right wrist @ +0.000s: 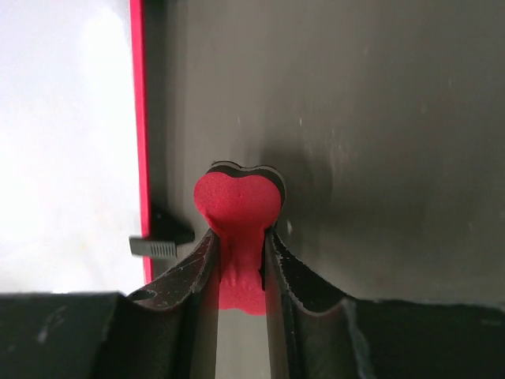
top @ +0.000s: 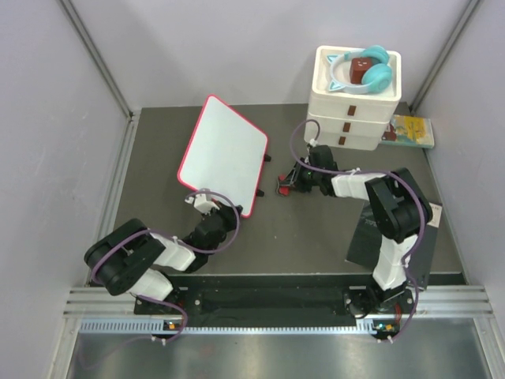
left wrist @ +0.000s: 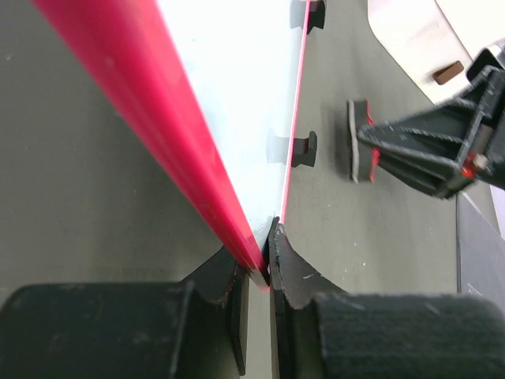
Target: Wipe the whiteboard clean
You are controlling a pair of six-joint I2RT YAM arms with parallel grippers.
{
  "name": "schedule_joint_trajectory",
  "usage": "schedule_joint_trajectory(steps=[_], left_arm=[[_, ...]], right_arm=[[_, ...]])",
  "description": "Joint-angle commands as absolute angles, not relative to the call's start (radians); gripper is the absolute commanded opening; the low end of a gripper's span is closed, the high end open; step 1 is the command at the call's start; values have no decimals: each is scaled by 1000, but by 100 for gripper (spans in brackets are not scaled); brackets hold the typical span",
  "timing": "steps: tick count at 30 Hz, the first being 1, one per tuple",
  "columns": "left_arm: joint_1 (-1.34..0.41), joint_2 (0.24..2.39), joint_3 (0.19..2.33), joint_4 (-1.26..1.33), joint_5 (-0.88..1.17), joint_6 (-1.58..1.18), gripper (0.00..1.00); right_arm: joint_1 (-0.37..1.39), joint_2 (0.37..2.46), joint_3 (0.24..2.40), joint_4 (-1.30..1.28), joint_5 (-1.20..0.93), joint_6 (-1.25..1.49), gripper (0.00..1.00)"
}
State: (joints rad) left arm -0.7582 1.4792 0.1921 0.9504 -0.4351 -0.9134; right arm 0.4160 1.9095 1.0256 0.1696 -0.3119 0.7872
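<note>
Along the near edge runs a metal rail (top: 450, 298) carrying both arm bases, and beyond it a dark grey mat (top: 308, 229) covers the table, closed in by plain pale walls (top: 237, 47) on three sides. The whiteboard (top: 225, 154) (left wrist: 237, 95) (right wrist: 63, 142) sits left of centre on the mat, turned askew, its face plain white inside the red rim; whether it lies flat cannot be told. The left gripper (top: 203, 199) (left wrist: 264, 253) has its fingers nearly closed, pinching the board's near corner by the rim. Small black tabs (left wrist: 304, 148) (right wrist: 162, 241) stick out from the board's right edge. Just right of that edge, apart from it, the right gripper (top: 290, 183) (right wrist: 241, 237) is clamped on a red bone-shaped eraser (right wrist: 239, 205) (top: 282, 187) (left wrist: 359, 142), held at its narrow waist, over the mat. Whether it touches the mat is unclear. At the far right stands a white stack of drawers (top: 351, 118), all pushed in. In the open tray on top lie teal headphones (top: 379, 75) around a brown block (top: 360, 71). A yellow-green book (top: 414, 130) lies flat just right of the drawers. A darker sheet (top: 367, 237) lies under the right arm.
</note>
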Motion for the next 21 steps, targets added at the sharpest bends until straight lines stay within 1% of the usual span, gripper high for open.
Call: schedule_joint_trajectory(steps=[1,2,3,5,6,8,9,10,16,21], left_arm=[[-779,1520,124,568,-354,-801,0],[-779,1520,124,568,-354,-802,0],[-779,1520,124,568,-356,-804,0],[-781,1520,123,566,-357,-805,0],[-779,1520,124,566,-359,-807,0],[-779,1519,127,557,-359,-807,0],[-779,1519,132,555,-359,-805,0],[-779,1519,135,551,-357,-805,0],[-779,1506,149,525,-357,-810,0],[-779,1456,176,418,-396,-838,0]], right_arm=[[414,1810,980,120,-331,698,19],[414,1807,976,114,-333,692,21],[414,1806,968,107,-340,680,27],[413,1810,962,106,-357,673,30],[414,1818,965,98,-367,661,35],[413,1830,966,95,-370,657,41],[413,1833,965,98,-374,654,49],[414,1838,962,103,-374,653,52],[414,1833,933,124,-367,643,55],[414,1804,900,143,-353,646,57]])
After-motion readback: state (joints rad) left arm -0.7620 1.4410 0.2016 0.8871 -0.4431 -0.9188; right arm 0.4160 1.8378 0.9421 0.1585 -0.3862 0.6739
